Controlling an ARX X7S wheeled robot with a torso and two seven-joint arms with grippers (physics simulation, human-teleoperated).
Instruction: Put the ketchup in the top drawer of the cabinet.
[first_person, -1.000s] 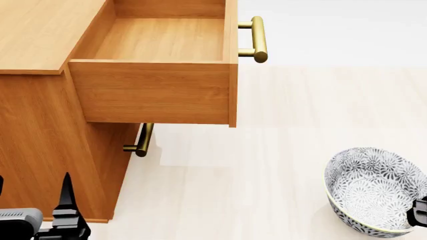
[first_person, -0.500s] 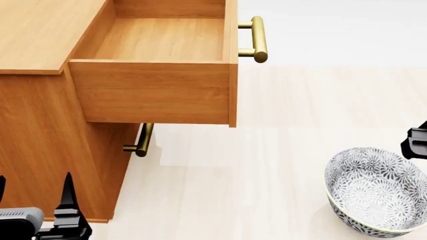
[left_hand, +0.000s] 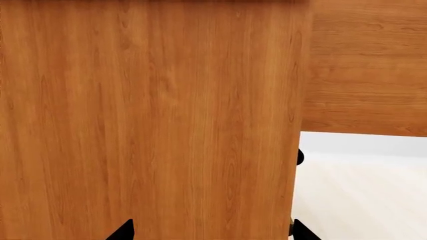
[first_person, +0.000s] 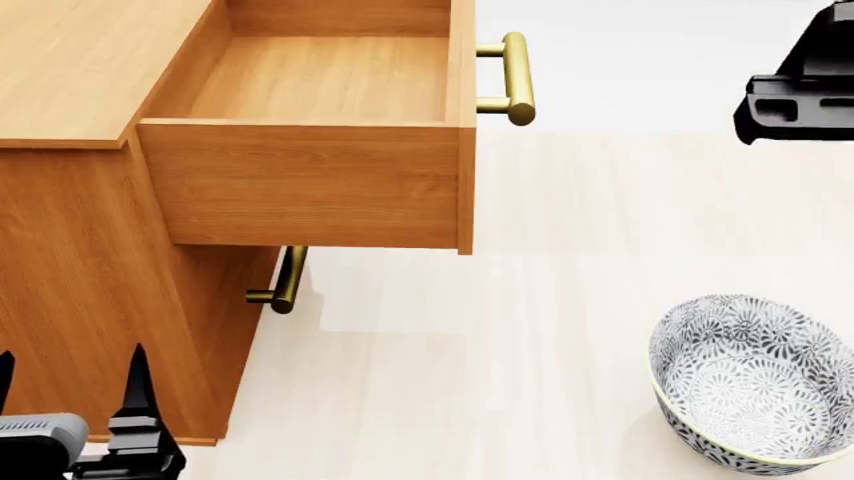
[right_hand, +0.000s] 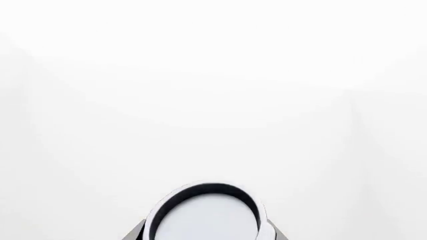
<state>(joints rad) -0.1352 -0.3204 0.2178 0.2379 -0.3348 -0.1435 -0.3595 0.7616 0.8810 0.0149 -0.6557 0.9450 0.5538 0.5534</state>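
Fingers (right_hand: 138, 234) grip the ketchup (right_hand: 205, 217) (silver top showing).

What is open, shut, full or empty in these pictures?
top drawer: pulled open, nothing inside.
lower drawer: shut.
bowl: upright on the table, empty.
ketchup: only a silver round top shows, close in the right wrist view.
left gripper: low beside the cabinet, fingers apart, holding nothing.
right gripper: raised; fingertips just visible.
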